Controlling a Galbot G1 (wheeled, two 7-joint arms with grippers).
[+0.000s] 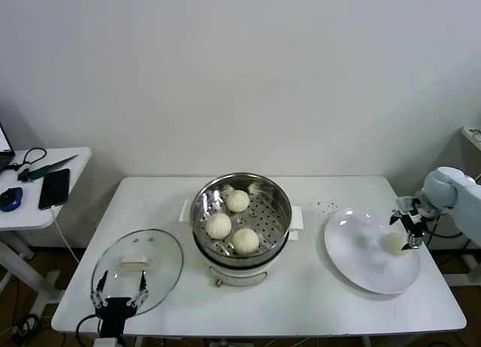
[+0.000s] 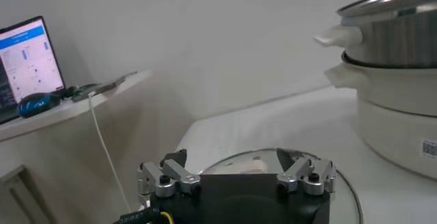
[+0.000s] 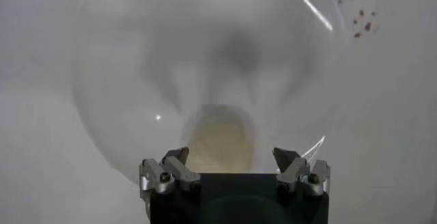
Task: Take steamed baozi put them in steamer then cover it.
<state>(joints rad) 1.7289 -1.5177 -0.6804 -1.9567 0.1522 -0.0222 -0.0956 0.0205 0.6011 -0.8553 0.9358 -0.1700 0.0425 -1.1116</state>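
Three cream-white baozi [image 1: 237,200] [image 1: 219,225] [image 1: 246,240] lie in the steel steamer [image 1: 279,204] at the table's middle. A fourth baozi [image 1: 394,243] lies on the white plate [image 1: 361,245] at the right. My right gripper [image 1: 409,228] hangs just above that baozi, open, jaws spread on either side of it; the baozi [image 3: 218,140] shows between them in the right wrist view. My left gripper [image 1: 119,293] is open and empty, parked at the near edge of the glass lid [image 1: 154,253]. The steamer [image 2: 396,48] also shows in the left wrist view.
A side table [image 1: 30,204] at the left holds a phone [image 1: 54,188], a mouse [image 1: 10,198] and scissors. Dark crumbs [image 1: 328,206] lie on the table near the plate's far edge. A laptop [image 2: 27,65] shows in the left wrist view.
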